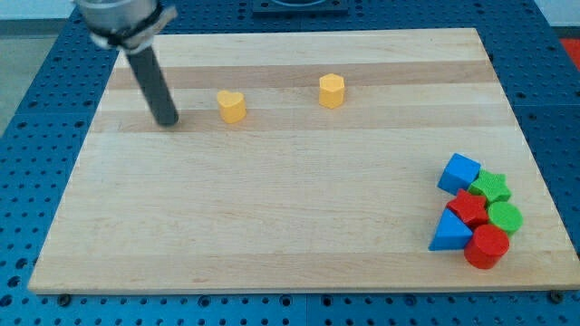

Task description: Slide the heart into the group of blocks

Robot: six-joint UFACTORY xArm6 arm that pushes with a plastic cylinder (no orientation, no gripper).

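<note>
- The wooden board (272,208) lies flat on a blue perforated bench (36,136), filling most of the view.
- The dark rod comes down from the view's top left, and my tip (169,121) rests on the board near its top-left corner.
- There are no jaws to speak of here: the arm ends in the plain rod, so nothing is spread, pressed together or pinching.
- The yellow heart (232,106) sits just to the view's right of my tip, near it but with a clear strip of wood between them, not touching.
- Further right along the same top band of the board stands a yellow hexagonal block (332,91), apart from the heart.
- The group is packed into the board's bottom-right corner, well apart from the heart.
- In it, a blue cube (459,172) is uppermost, with a green star (492,186) beside it on the right.
- Below those are a red star (468,207) and a green cylinder (504,217).
- At the bottom of the cluster a blue triangle (449,232) lies on the left and a red cylinder (487,246) on the right, close to the board's bottom edge.
- The six appear to touch or nearly touch one another.
</note>
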